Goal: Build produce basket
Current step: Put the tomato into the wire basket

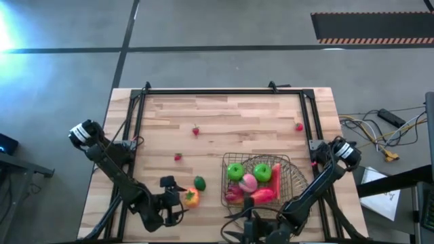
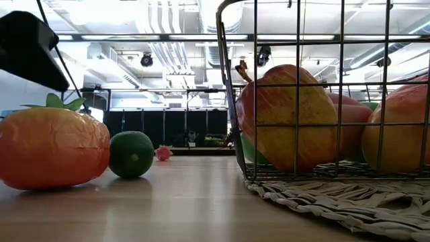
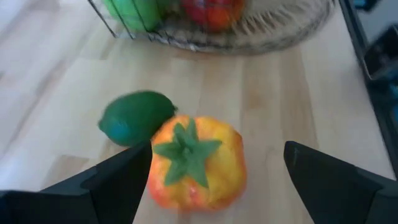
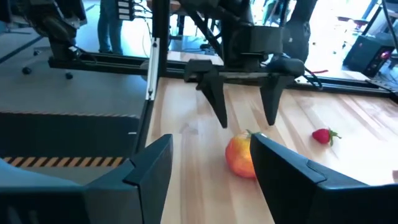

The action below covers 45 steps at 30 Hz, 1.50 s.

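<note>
Wooden table [image 1: 237,115], seen from above: the basket [image 1: 288,179] held several fruits at the near right, while the left gripper [image 1: 178,200] hovered over an orange tomato [image 1: 192,197] beside a green lime [image 1: 199,182]; the right gripper [image 1: 252,229] waited at the near edge. Low view: tomato [image 2: 52,148] and lime [image 2: 131,154] touched. Left wrist view: open fingers [image 3: 118,180] straddled the tomato [image 3: 198,163]. Right wrist view: its own fingers [image 4: 149,168] stood apart. A descending finger could probably knock the lime away.

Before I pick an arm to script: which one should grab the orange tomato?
Left. Its open gripper already hovers over the tomato, fingers on either side. The right gripper sits farther off, by the basket.
</note>
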Each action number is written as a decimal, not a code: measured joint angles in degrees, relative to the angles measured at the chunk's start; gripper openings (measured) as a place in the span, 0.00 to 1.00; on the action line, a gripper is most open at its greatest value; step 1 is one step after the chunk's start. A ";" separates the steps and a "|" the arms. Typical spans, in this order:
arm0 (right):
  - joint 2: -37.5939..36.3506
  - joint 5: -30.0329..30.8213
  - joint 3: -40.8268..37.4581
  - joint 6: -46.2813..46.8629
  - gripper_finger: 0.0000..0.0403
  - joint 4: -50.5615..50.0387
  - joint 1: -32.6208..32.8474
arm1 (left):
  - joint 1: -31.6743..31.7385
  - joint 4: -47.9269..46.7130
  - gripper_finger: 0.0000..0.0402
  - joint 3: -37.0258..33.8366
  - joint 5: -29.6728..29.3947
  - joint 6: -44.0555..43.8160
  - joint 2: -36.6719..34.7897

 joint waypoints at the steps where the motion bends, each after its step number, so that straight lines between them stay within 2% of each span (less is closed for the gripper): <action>1: 0.00 0.07 0.00 0.28 0.52 0.00 0.00 | 0.03 1.92 0.87 -0.75 -1.29 0.04 0.31; 7: 0.27 0.02 -0.02 0.57 0.52 0.13 0.05 | 0.63 12.61 0.87 -5.36 -2.13 0.02 3.01; 13: 1.29 -0.12 -0.04 1.31 0.51 0.56 0.13 | 0.64 14.32 0.87 -6.91 -2.70 -2.98 4.67; 25: 2.16 -0.24 0.11 3.65 0.51 0.81 0.13 | 0.63 24.71 0.87 -7.60 -5.86 -2.64 9.99; 33: 2.16 -0.26 0.11 3.71 0.51 0.94 0.13 | 0.61 27.03 0.87 -7.51 -6.57 -2.72 12.99; 40: 2.16 -0.28 0.11 3.71 0.51 0.96 0.13 | 0.63 27.79 0.87 -7.77 -4.87 1.05 13.03; 45: 2.16 -0.28 0.11 3.73 0.51 0.96 0.13 | 0.59 27.46 0.87 -6.94 -3.98 8.95 12.79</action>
